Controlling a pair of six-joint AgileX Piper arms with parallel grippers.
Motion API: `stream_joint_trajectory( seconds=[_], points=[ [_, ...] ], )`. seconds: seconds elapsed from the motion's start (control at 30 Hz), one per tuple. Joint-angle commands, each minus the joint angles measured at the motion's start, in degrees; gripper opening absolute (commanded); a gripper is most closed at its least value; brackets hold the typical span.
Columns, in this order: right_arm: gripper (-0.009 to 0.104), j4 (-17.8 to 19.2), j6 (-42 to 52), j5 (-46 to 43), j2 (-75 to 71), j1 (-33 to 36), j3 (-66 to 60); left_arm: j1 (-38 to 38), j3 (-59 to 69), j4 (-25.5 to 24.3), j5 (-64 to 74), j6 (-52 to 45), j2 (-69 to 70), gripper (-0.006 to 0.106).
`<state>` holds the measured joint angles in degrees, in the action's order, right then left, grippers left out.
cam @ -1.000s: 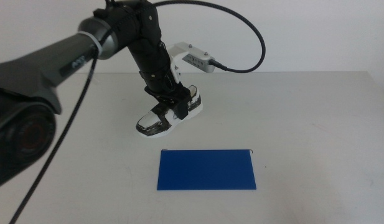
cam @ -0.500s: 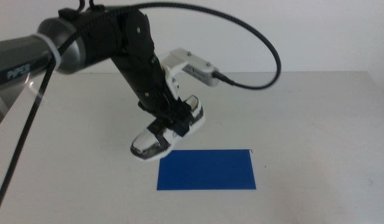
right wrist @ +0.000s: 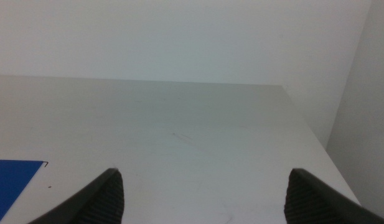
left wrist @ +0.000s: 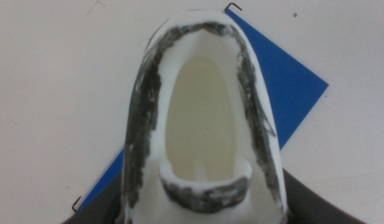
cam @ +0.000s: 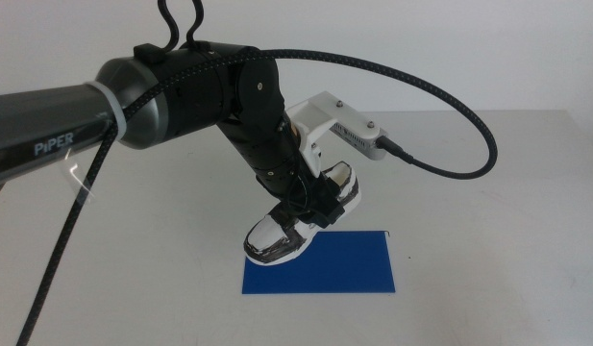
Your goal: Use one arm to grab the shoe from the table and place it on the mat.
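My left gripper (cam: 310, 207) is shut on the shoe (cam: 277, 236), a white sneaker with black patches, and holds it tilted, toe down, just above the left part of the blue mat (cam: 344, 264). I cannot tell whether the toe touches the mat. In the left wrist view the shoe's opening (left wrist: 201, 124) fills the frame between my jaws, with the mat (left wrist: 285, 87) beneath it. My right gripper (right wrist: 204, 199) is open and empty above the table (right wrist: 179, 124), off to the right of the mat (right wrist: 11, 180), and out of the middle view.
The white table (cam: 488, 192) lies bare around the mat. The left arm's black cable (cam: 450, 106) loops above the table behind the shoe. The table's right edge shows in the right wrist view (right wrist: 310, 124).
The left arm has carried the shoe forward and to the right, from the bare table behind the mat to over the mat's left part. The mat has not moved.
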<state>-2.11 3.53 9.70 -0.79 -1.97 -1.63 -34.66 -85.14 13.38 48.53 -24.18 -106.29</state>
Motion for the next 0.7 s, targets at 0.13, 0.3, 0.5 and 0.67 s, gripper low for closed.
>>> stream_joint_trajectory(
  seconds=[0.13,0.3,0.5,0.67],
  points=[
    [0.066,0.49,0.72,-4.55,-1.16,-0.27,0.54,-0.25,-1.41,0.01,-2.62,0.07,3.27,0.019],
    [0.066,0.49,0.72,-4.55,-1.16,-0.27,0.54,-0.25,-1.41,-0.23,-2.55,-0.30,1.89,0.019],
    [0.066,0.49,0.72,-4.55,-1.16,-0.27,0.54,-0.33,-2.68,0.69,-1.53,-5.35,-0.05,0.019],
    [0.066,0.49,0.72,-4.55,-1.16,-0.27,0.54,-0.33,-4.10,2.39,1.66,-14.76,-1.38,0.019]
  ],
)
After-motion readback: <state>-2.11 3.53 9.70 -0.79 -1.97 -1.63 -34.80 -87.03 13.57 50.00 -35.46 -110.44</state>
